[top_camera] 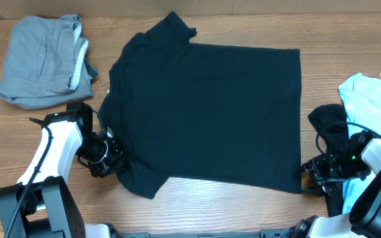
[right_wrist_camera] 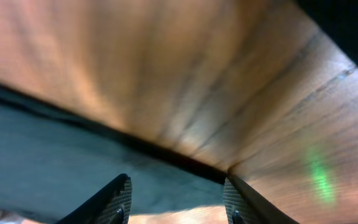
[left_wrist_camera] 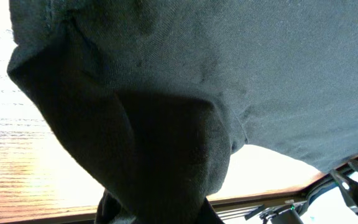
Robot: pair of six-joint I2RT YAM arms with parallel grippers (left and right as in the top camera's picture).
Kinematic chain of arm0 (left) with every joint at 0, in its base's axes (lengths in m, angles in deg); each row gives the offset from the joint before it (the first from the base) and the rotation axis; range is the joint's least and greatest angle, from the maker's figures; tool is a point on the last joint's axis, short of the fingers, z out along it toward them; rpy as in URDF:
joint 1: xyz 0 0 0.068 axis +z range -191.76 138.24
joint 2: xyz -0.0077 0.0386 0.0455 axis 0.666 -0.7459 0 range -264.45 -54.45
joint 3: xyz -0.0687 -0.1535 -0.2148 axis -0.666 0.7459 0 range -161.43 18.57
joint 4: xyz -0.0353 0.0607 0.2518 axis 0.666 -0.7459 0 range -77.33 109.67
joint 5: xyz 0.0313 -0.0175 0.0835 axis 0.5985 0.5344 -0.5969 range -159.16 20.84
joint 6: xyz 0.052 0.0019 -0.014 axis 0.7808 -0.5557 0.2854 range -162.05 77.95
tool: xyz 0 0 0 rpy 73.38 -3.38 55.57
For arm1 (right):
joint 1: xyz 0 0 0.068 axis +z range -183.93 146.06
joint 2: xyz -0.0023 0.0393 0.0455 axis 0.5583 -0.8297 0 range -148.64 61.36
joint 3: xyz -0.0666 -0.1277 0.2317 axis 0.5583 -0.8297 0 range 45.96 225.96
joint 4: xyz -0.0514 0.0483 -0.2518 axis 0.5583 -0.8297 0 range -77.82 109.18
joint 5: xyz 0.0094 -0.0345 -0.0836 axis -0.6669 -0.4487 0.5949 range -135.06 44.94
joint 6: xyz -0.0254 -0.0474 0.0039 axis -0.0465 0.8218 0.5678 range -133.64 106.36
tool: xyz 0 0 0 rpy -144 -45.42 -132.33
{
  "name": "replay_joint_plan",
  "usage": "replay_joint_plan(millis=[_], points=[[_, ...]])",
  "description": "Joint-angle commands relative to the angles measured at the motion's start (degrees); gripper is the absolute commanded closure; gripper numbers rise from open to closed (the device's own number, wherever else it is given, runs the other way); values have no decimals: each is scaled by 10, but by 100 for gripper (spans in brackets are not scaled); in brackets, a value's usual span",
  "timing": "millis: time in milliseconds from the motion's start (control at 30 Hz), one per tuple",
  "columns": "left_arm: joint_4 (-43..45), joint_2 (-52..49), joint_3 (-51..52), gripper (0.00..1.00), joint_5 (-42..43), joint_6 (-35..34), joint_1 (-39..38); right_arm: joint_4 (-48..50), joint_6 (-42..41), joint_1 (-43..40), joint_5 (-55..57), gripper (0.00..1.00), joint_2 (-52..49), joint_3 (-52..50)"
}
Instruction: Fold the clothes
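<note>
A black T-shirt (top_camera: 210, 112) lies spread flat on the wooden table (top_camera: 197, 198), neck to the left and hem to the right. My left gripper (top_camera: 114, 158) is at the shirt's near-left sleeve and shut on it. In the left wrist view the fabric (left_wrist_camera: 229, 62) bunches down into the jaws and hides them. My right gripper (top_camera: 309, 173) is at the shirt's near-right hem corner. In the right wrist view it (right_wrist_camera: 176, 186) is open, with the dark fabric edge (right_wrist_camera: 42, 149) lying between the fingers.
A folded grey garment (top_camera: 42, 59) lies at the far left. A light blue garment (top_camera: 376, 99) and a crumpled black one (top_camera: 329, 122) lie at the right edge, close to my right arm. The table's front edge runs just below both grippers.
</note>
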Motion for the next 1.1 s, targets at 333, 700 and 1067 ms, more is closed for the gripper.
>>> replay_joint_plan(millis=[333, 700, 1067], points=[[-9, 7, -12, 90, 8, 30, -4, 40, 50, -1, -23, 90, 11, -19], [-51, 8, -58, 96, 54, 104, -3, -85, 81, -1, -8, 96, 74, 75], [-51, 31, -139, 95, -26, 116, -3, -33, 74, 41, -92, 96, 104, 84]])
